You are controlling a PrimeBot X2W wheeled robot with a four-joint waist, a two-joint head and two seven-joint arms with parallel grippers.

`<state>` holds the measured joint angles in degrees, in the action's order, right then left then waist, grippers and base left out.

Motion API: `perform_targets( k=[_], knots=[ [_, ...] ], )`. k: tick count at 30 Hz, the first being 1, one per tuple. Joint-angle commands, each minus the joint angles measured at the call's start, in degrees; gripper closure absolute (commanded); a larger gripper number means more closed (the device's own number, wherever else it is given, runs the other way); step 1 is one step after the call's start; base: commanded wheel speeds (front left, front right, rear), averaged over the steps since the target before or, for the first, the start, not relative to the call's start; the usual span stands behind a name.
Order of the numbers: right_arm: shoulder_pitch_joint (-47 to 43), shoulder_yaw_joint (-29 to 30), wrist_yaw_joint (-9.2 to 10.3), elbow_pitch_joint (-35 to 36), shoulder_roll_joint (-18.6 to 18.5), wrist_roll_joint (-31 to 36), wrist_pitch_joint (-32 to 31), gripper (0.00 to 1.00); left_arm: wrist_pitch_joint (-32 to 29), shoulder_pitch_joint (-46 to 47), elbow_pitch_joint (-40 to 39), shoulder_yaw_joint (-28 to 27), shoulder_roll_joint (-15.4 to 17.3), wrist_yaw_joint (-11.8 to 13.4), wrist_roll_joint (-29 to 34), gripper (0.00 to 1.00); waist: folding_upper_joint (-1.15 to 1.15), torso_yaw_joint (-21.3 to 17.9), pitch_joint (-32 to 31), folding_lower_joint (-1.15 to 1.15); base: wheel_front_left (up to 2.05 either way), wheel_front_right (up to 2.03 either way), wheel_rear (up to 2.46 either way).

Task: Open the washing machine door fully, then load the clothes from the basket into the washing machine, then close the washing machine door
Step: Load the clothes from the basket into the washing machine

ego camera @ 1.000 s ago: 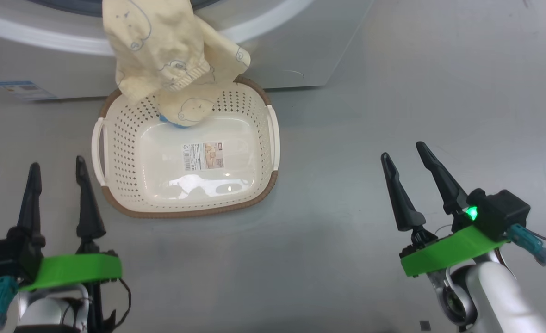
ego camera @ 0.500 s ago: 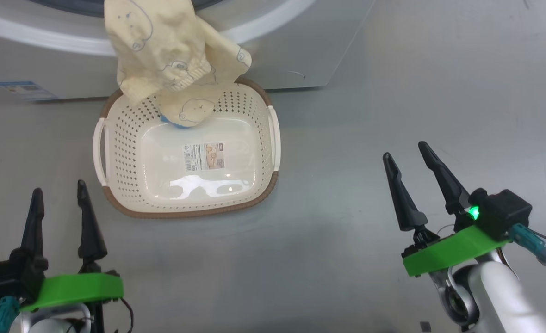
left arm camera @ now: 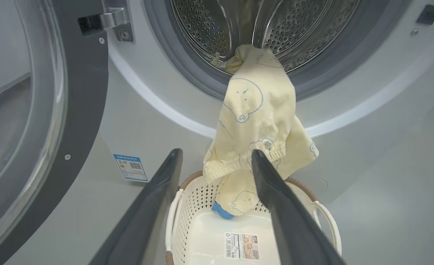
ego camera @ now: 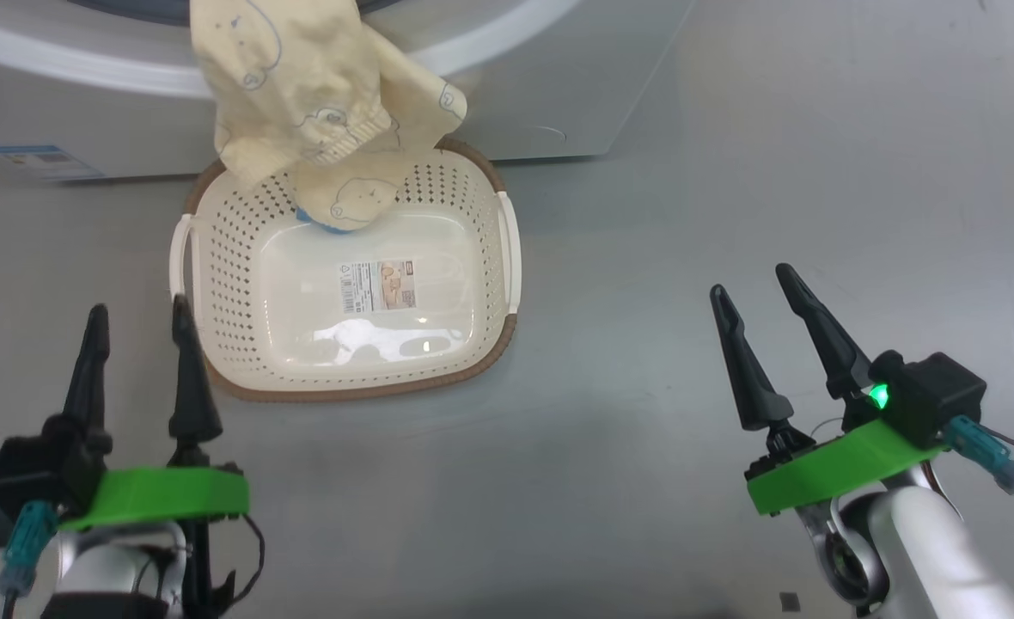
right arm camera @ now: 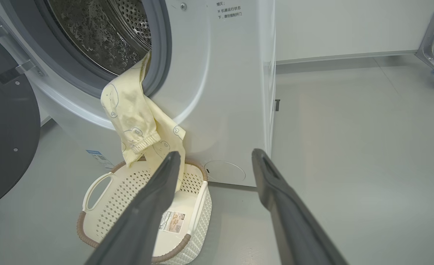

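Far left, the washing machine door (left arm camera: 81, 110) stands swung wide on its hinge, clear of the washing machine (ego camera: 558, 103). Next along, the left gripper (ego camera: 137, 303), fingers spread and holding nothing, has shifted rightward in the head view since a second ago, after dipping lower half a second back. Its inner fingertip now lines up with the near end of the left handle of the basket (ego camera: 344, 394); whether they touch cannot be told. The basket sits on the grey floor (ego camera: 644, 258) just before the machine's front, a label (ego camera: 375, 288) showing on its bare bottom. The clothes (ego camera: 301, 94) hang as before: a cream piece draped out of the grey-ringed mouth and over the lip, its lower end and a small blue bit dangling into the basket's back edge. At right, the right gripper (ego camera: 752, 280), fingers likewise apart and empty, hovers well apart from the basket, its place unchanged.
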<state>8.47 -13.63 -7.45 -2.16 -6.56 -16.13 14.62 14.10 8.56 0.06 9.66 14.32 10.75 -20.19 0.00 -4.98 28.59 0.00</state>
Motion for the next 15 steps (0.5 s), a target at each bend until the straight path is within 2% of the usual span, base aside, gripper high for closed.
perform_targets(
  k=[1,8,15],
  knots=[
    [-0.25,-1.40,-0.03,1.51,-0.58,-0.33,0.38,0.00,-0.09,3.05,-1.08,-1.61,1.04,-0.36,0.45,0.00,0.00,-0.17,0.26,0.00,0.00,0.00,0.00],
    [1.23,-2.43,-0.03,1.14,-0.44,-0.64,0.38,0.00,-0.87,14.23,4.18,0.86,0.47,-2.84,0.92,0.00,0.00,-1.73,1.93,0.00,0.00,0.00,0.00],
    [2.36,-2.67,-0.03,1.10,-0.07,-0.68,0.38,0.00,-1.45,26.63,14.59,2.58,-0.49,-5.86,0.58,0.00,0.00,-4.11,4.90,0.00,0.00,0.00,0.00]
  ],
)
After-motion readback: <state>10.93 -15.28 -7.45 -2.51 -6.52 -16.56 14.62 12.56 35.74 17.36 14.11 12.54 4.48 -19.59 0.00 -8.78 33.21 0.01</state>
